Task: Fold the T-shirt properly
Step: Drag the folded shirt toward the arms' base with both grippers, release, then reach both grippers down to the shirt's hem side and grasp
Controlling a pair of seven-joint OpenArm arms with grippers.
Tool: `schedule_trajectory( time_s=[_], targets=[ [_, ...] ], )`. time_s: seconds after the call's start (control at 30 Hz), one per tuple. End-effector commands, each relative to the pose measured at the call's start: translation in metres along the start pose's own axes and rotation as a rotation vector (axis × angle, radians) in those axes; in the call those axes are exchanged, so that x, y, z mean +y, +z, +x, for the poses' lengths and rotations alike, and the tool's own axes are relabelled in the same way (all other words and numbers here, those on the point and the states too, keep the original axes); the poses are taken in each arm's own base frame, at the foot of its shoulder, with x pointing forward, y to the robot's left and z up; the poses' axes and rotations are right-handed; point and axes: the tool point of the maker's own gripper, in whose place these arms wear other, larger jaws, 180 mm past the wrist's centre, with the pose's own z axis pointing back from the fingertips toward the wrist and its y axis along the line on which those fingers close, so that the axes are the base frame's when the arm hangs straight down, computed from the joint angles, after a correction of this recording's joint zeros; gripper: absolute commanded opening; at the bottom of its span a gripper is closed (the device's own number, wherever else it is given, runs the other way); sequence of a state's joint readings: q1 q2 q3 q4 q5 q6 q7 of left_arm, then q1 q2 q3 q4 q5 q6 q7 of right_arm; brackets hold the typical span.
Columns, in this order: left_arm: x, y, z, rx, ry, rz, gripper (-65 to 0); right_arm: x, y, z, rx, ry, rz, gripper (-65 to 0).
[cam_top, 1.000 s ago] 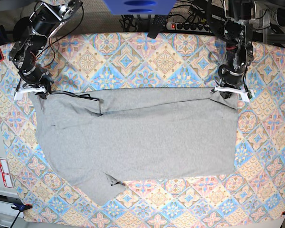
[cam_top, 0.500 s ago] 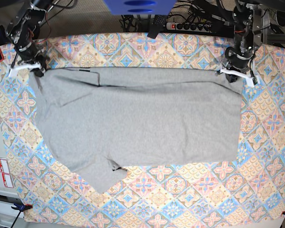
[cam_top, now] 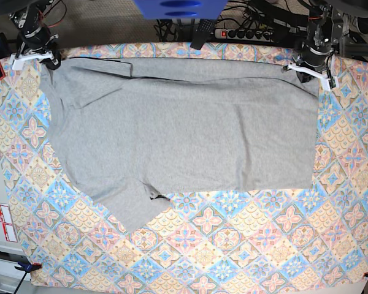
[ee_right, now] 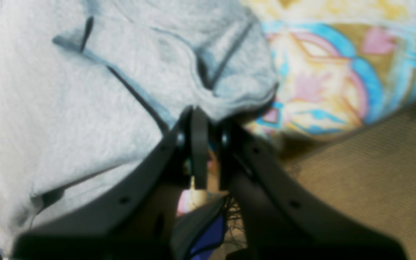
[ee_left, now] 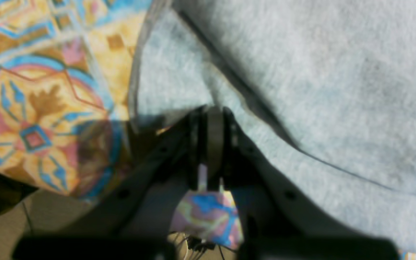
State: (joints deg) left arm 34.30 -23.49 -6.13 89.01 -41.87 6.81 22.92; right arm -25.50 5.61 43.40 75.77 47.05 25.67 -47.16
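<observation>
The grey T-shirt [cam_top: 178, 128] lies spread wide across the patterned tablecloth [cam_top: 245, 245], its top edge near the table's far side. At the far right corner my left gripper [cam_top: 306, 69] is shut on the shirt's corner; the left wrist view shows grey cloth [ee_left: 302, 72] pinched between the dark fingers [ee_left: 213, 144]. At the far left corner my right gripper [cam_top: 35, 57] is shut on the other corner, and the right wrist view shows bunched grey fabric [ee_right: 121, 72] at its fingertips [ee_right: 197, 137]. A sleeve [cam_top: 132, 208] points toward the front left.
Beyond the table's far edge lie a power strip [cam_top: 245, 33] and cables. A blue object [cam_top: 178, 7] sits at the top centre. Brown floor [ee_right: 356, 173] shows past the cloth edge in the right wrist view. Labels [cam_top: 0, 220] stick to the left side.
Both grippers have pulled the shirt's top edge toward the far side of the table, dragging the whole shirt back and stretching it flatter.
</observation>
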Motion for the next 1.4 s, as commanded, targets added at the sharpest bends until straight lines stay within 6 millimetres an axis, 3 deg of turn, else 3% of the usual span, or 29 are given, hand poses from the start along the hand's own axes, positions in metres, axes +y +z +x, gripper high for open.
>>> schedule_trajectory(
  time_s=[0.0,0.23,0.37,0.5,0.77,0.93,1.1,1.17,1.27,1.37],
  targets=[
    [0.005,0.003,0.006,-0.019,-0.017,0.012,-65.0,0.001,0.004,0.016,-0.047,0.012,0.008,-62.1],
    [0.009,0.006,-0.004,0.002,-0.009,0.020,-65.0,0.000,0.012,0.018,-0.054,0.040,0.000,-61.7],
    [0.008,0.010,-0.006,0.005,-0.012,0.015,-64.7,0.002,0.016,0.021,-0.060,0.058,-0.002,-53.4],
    [0.000,0.017,-0.002,-0.009,-0.020,-0.005,-57.2,-0.011,0.027,0.030,-0.102,0.032,-0.036,-43.8],
    [-0.011,0.027,0.012,-0.050,-0.024,-0.034,-36.8,-0.019,0.034,0.037,-0.137,0.010,-0.058,-43.3],
    [0.007,0.034,0.035,-0.123,0.023,0.016,-35.2,-0.023,0.041,0.047,-0.173,0.009,-0.071,-43.3],
    [-0.007,0.049,0.075,-0.234,0.016,-0.017,-35.2,-0.014,0.050,0.066,-0.226,0.051,-0.067,-43.3],
    [-0.004,0.055,0.091,-0.279,0.014,-0.008,-35.2,-0.009,0.052,0.072,-0.239,0.068,-0.060,-43.3],
    [-0.011,0.049,0.124,-0.342,0.034,-0.022,-35.2,0.006,0.049,0.087,-0.268,0.095,-0.031,-43.3],
    [-0.013,0.033,0.142,-0.291,0.077,-0.026,-35.2,0.023,0.040,0.112,-0.295,0.158,-0.014,-43.1]
  ],
)
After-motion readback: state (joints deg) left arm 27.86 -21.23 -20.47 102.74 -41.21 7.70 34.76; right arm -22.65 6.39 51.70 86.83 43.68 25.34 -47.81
